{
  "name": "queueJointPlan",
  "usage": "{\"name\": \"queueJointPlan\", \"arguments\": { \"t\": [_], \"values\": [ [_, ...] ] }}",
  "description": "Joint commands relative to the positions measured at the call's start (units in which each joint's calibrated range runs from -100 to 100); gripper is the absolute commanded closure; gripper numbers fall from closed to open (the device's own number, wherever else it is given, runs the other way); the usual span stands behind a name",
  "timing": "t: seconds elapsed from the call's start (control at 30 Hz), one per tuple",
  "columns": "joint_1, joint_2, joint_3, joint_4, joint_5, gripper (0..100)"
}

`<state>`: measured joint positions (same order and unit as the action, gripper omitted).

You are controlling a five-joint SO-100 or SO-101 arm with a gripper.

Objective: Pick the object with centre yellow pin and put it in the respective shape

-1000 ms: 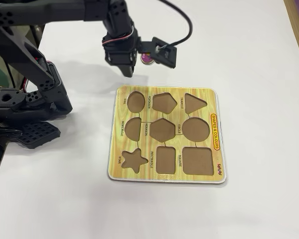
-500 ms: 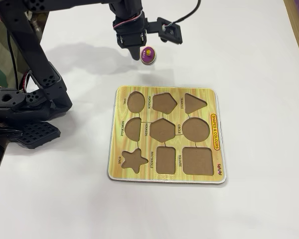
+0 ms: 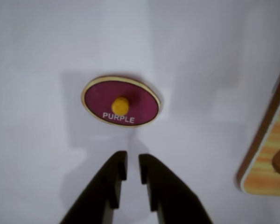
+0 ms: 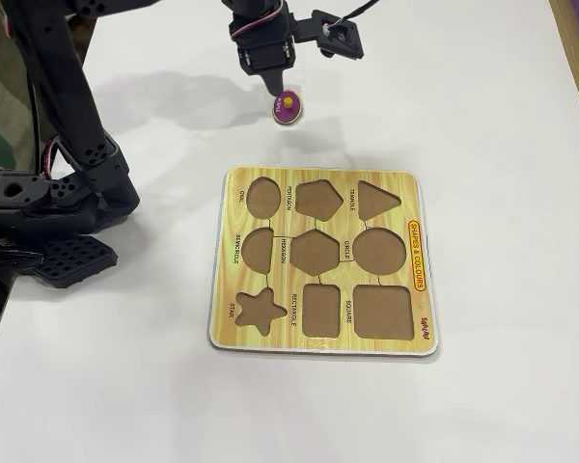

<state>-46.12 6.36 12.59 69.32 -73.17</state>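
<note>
A purple oval piece (image 3: 130, 95) with a cream rim, a yellow centre pin (image 3: 120, 105) and the word PURPLE lies flat on the white table. My gripper (image 3: 133, 165) hangs just short of it, its black jaws a narrow gap apart and holding nothing. In the fixed view the gripper (image 4: 276, 90) hovers right above the purple piece (image 4: 288, 106), behind the shape board (image 4: 420, 289). The board's oval hole (image 4: 262, 197) is at its far left corner and stands empty.
The board's corner (image 3: 270, 158) shows at the right edge of the wrist view. All the board's cut-outs are empty. The arm's black base (image 4: 48, 212) stands at the left. A table edge (image 4: 574, 58) runs at the far right.
</note>
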Motion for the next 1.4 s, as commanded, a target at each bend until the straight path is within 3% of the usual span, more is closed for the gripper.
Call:
{"name": "queueJointPlan", "arguments": {
  "t": [0.0, 1.17, 1.37],
  "values": [
    [-0.37, 0.59, -4.23, -0.44, -0.11, 96],
    [-1.34, 8.96, -11.15, -0.52, -0.05, 96],
    [-1.25, 9.04, -10.79, -0.52, -0.05, 91]
  ]
}}
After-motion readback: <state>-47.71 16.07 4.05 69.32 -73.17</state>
